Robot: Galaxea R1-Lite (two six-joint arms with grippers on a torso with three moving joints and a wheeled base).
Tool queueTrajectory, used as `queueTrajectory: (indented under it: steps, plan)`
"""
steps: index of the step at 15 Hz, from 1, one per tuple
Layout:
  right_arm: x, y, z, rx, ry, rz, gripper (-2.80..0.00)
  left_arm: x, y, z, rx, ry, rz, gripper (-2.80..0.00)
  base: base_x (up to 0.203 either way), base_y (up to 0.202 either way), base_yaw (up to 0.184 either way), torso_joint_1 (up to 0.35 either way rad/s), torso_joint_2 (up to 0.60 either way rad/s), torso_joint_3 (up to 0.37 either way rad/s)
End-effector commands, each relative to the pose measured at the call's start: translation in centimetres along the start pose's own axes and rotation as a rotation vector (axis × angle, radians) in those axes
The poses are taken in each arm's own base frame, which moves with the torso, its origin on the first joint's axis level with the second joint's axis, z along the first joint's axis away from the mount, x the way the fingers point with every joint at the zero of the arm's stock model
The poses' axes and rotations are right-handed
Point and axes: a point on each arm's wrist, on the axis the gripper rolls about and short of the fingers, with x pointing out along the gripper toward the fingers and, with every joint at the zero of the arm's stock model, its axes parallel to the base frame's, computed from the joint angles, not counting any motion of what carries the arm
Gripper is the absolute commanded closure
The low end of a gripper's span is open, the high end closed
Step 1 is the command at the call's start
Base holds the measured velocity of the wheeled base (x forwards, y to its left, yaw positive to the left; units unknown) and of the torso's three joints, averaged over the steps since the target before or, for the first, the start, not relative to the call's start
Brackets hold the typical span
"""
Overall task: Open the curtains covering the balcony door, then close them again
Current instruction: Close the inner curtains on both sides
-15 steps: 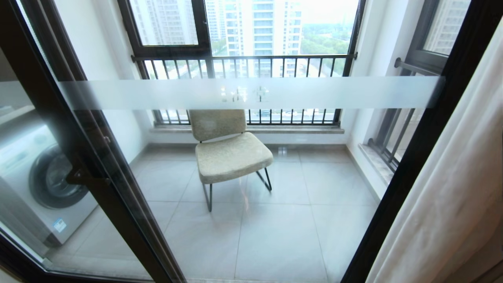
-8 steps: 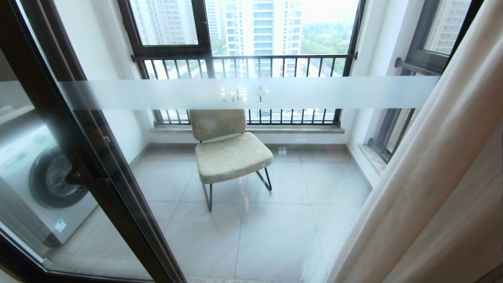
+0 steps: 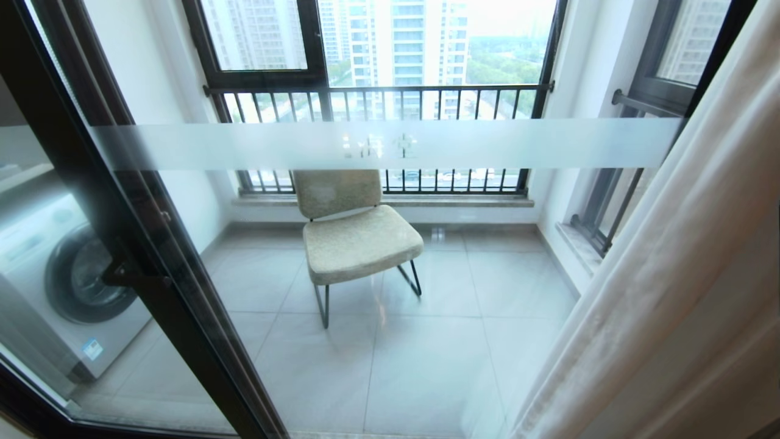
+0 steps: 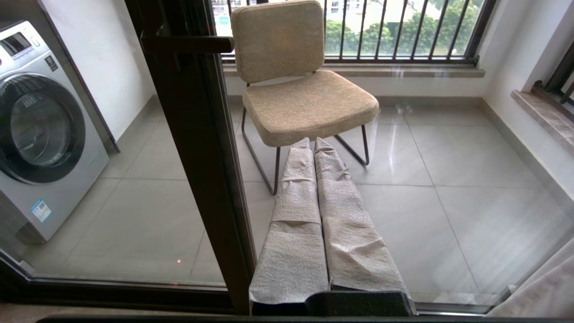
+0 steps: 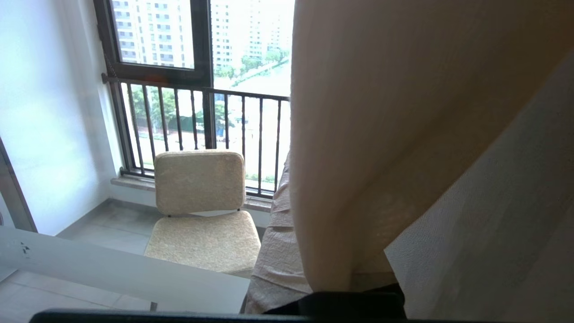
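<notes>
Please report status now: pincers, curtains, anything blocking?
Left pincer shut, empty. Right pincer shut, draped by curtains. Curtains bunched right; balcony door mostly uncovered. The glass door is blocking the way to the balcony.

The tall black-framed glass balcony door [image 3: 378, 274] blocks all passage to the padded beige chair [image 3: 356, 235] beyond it — only the door's near side is free, narrowed at its right edge by cream pleated curtains [image 3: 688, 286].

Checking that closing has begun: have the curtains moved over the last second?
Yes. The curtains have swept leftward across the balcony door, now hiding its black right frame post, which stood fully exposed earlier.
</notes>
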Motion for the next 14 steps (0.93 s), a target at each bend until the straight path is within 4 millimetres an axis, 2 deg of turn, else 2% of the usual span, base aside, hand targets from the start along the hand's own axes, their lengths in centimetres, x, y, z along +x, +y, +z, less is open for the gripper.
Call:
queueTrajectory:
  steps: [1,5,14]
  plan:
    - [-1.6,0.3,0.9,-0.006,-0.027,0.002,0.00,0.0,0.0,0.0,0.000,-0.001,0.001,0.00,0.000,0.000,0.000,0.000,0.00,0.000]
    - [-4.0,0.9,1.8,-0.002,-0.019,0.004,0.00,0.0,0.0,0.0,0.000,-0.001,0.002,0.00,0.000,0.000,0.000,0.000,0.00,0.000]
    - [-6.4,1.4,2.0,0.002,-0.013,-0.001,0.00,0.0,0.0,0.0,0.000,-0.001,0.001,0.00,0.000,0.000,0.000,0.000,0.00,0.000]
